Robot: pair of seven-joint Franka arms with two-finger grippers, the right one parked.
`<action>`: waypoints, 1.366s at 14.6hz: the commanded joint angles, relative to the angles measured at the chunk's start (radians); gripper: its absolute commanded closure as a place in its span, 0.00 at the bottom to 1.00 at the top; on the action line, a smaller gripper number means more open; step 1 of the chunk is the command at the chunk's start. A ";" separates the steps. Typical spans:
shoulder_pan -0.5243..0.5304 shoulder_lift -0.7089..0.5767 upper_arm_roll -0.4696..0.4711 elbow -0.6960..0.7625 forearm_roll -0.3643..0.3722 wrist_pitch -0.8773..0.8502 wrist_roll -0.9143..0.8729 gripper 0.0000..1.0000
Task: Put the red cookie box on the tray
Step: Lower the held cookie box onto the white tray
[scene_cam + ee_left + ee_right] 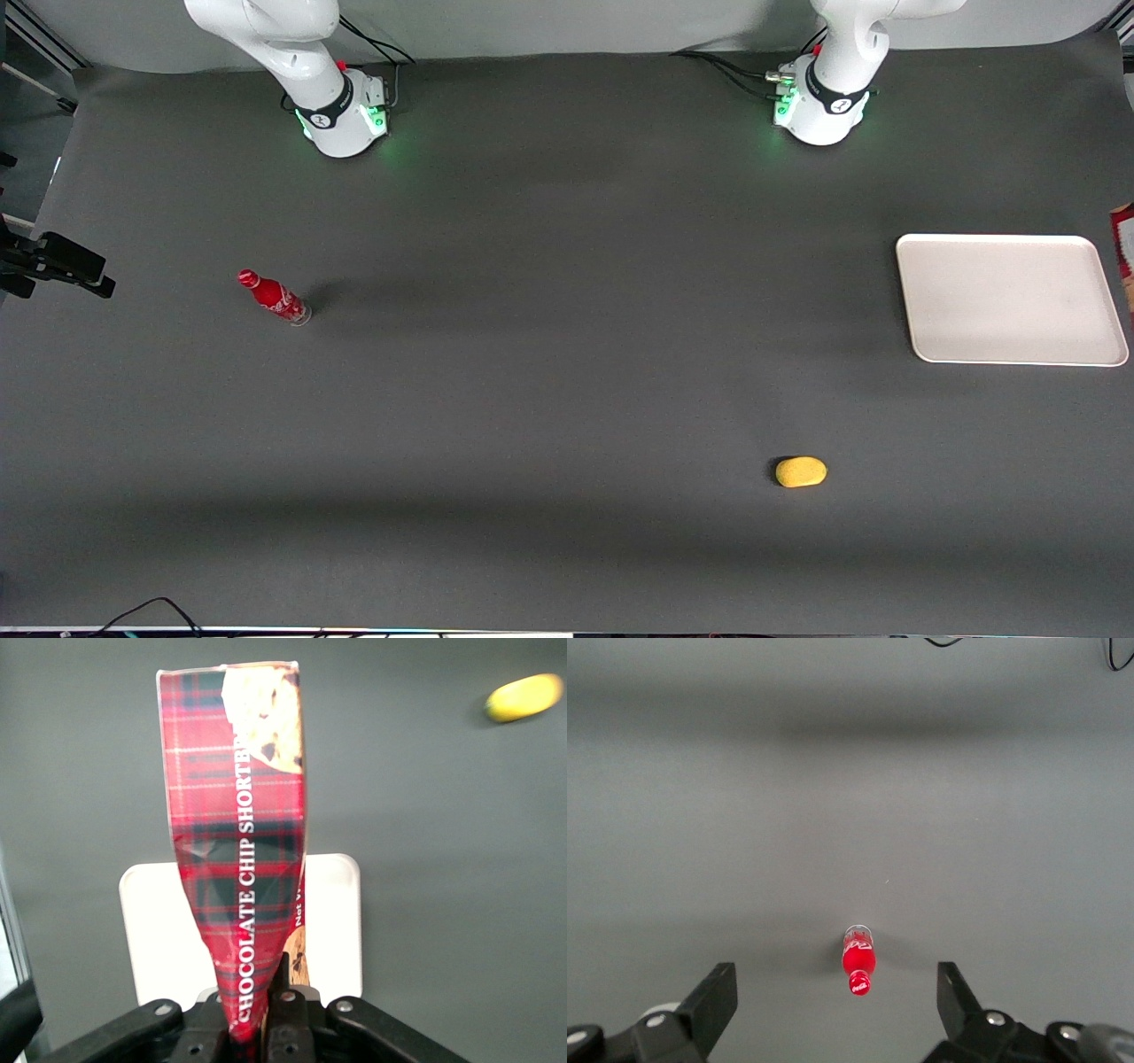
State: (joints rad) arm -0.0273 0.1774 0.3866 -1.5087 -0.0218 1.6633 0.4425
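Note:
In the left wrist view my left gripper [259,1008] is shut on one end of the red cookie box [237,815], a long dark-red plaid carton whose gripped end is pinched flat. The box hangs in the air above the cream-white tray [159,921], which shows bare on both sides of it. In the front view the tray [1010,297] lies at the working arm's end of the table, and only a sliver of the red cookie box [1123,252] shows at the picture's edge beside it. The gripper itself is out of that view.
A yellow oval object [801,471] lies on the dark mat nearer the front camera than the tray; it also shows as a yellow oval [524,697] from the wrist. A small red bottle [274,298] stands toward the parked arm's end.

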 commanded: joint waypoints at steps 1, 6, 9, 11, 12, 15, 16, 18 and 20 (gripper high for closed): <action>0.061 0.027 0.064 -0.043 -0.004 0.054 0.086 1.00; 0.190 0.103 0.115 -0.148 -0.110 0.214 0.301 1.00; 0.253 0.134 0.129 -0.260 -0.179 0.413 0.505 1.00; 0.283 0.180 0.130 -0.283 -0.207 0.473 0.568 1.00; 0.299 0.212 0.129 -0.281 -0.217 0.483 0.571 1.00; 0.326 0.283 0.129 -0.289 -0.225 0.555 0.581 1.00; 0.328 0.304 0.129 -0.292 -0.225 0.581 0.594 1.00; 0.339 0.341 0.129 -0.321 -0.263 0.639 0.623 1.00; 0.340 0.349 0.129 -0.361 -0.288 0.694 0.647 1.00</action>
State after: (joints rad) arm 0.3061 0.5247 0.5144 -1.8180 -0.2664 2.2830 1.0333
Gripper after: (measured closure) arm 0.903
